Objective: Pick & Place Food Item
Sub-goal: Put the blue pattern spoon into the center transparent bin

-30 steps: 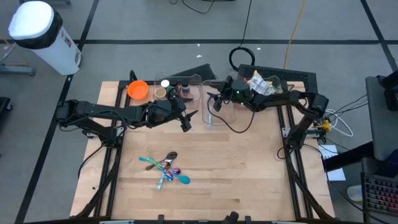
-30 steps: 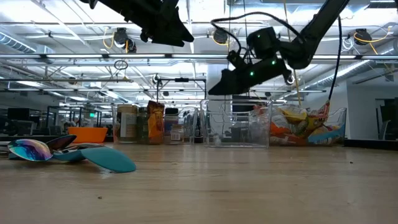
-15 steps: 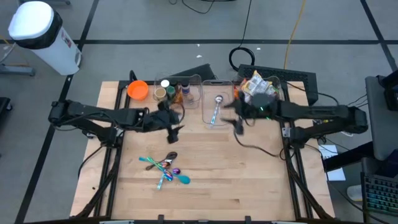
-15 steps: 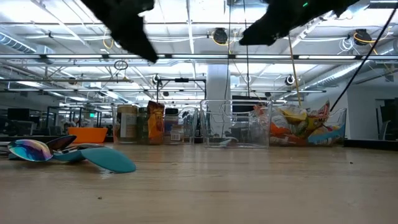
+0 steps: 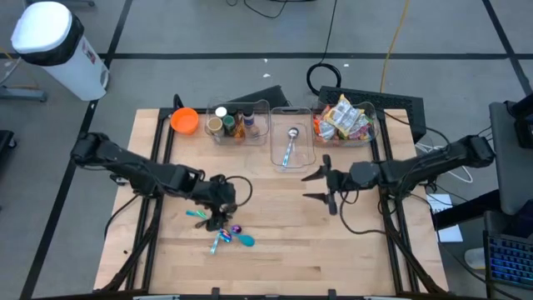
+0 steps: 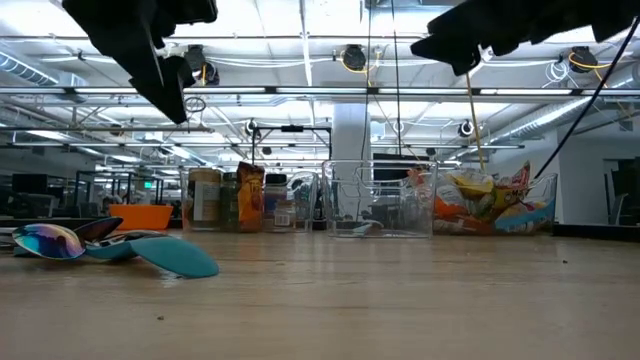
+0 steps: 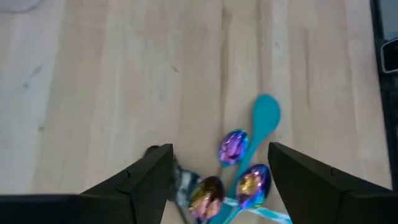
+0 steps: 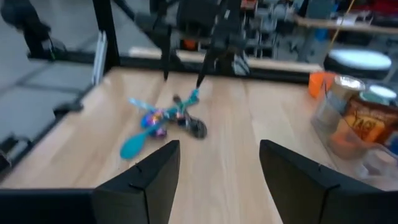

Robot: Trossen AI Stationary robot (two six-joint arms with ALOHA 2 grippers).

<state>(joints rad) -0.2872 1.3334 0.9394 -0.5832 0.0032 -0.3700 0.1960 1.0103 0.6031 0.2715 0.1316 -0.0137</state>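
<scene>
- spoons (image 5: 220, 227): shiny, iridescent bowls, one teal, piled together on the table (image 5: 333, 250).
- left gripper (image 5: 218, 218): fingers spread above the spoons, holding nothing.
- right gripper (image 5: 320, 185): fingers spread, empty, over bare wood.

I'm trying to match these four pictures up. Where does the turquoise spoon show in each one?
High view: turquoise spoon lies below the table's centre, left of middle.
Low view: turquoise spoon at the left, flat on the wood.
Left wrist view: between the fingers.
Right wrist view: left of centre.
Shared landmark: the shiny rainbow spoons beside it.
</scene>
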